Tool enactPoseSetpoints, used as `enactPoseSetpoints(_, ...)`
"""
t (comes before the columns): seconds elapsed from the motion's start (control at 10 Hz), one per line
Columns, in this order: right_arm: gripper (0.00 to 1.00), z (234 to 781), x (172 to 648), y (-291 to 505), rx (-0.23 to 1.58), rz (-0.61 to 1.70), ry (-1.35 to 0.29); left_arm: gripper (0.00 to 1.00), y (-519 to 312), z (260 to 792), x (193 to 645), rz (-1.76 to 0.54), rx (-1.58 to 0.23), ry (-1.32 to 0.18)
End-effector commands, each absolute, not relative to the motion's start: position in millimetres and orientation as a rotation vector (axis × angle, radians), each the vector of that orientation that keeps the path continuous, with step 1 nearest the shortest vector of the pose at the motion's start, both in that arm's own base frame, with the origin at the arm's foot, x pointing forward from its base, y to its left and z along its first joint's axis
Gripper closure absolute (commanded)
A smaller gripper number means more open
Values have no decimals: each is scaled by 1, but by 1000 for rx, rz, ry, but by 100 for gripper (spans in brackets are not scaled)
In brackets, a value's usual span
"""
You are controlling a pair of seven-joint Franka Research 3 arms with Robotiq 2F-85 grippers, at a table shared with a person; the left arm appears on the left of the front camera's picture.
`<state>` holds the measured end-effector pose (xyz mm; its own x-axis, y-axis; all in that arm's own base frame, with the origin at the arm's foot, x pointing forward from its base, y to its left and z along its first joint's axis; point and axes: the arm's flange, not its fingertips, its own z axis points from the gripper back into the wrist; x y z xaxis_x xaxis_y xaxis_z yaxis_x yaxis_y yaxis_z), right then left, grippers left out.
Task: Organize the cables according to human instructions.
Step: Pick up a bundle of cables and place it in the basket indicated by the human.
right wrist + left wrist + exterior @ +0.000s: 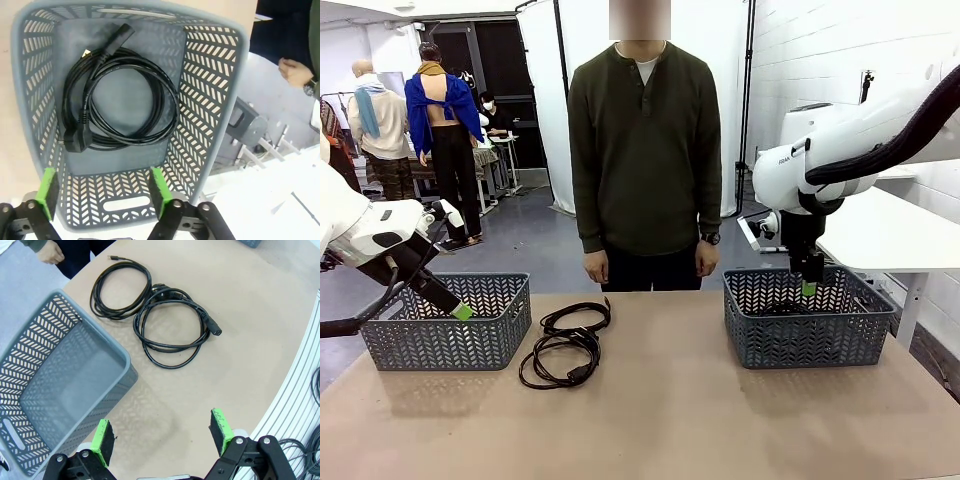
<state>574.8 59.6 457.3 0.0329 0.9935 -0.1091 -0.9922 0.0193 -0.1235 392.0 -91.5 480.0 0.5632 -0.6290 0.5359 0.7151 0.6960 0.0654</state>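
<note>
Two black cables lie on the table between the baskets: a smaller coil (576,317) (120,287) farther back and a larger one (560,361) (172,326) touching it in front. A third cable (120,100) lies coiled flat on the floor of the right grey basket (800,340) (205,100). My right gripper (808,288) (103,187) hangs above that basket, open, with nothing between its green pads. My left gripper (461,312) (161,432) is open beside the rim of the left grey basket (470,345) (90,322), which holds nothing. The human (645,150) stands at the far edge, hands down.
The baskets stand at the table's left and right ends, with bare tabletop in front of the cables. A white table (890,230) stands behind the right basket. The human's hands (597,268) hang just past the far edge.
</note>
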Motion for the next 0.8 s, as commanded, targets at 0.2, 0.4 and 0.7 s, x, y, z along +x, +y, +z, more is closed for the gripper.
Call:
enactPoseSetpoints(0.2,0,467,574,61,-142,1533,7,0,-90,480,393,-787,-185,-563)
enactPoseSetpoints(0.4,0,465,574,61,-173,1539,7,0,-90,480,393,-787,-185,-563)
enactPoseSetpoints(0.7,0,465,574,61,-173,1539,7,0,-90,480,393,-787,-185,-563)
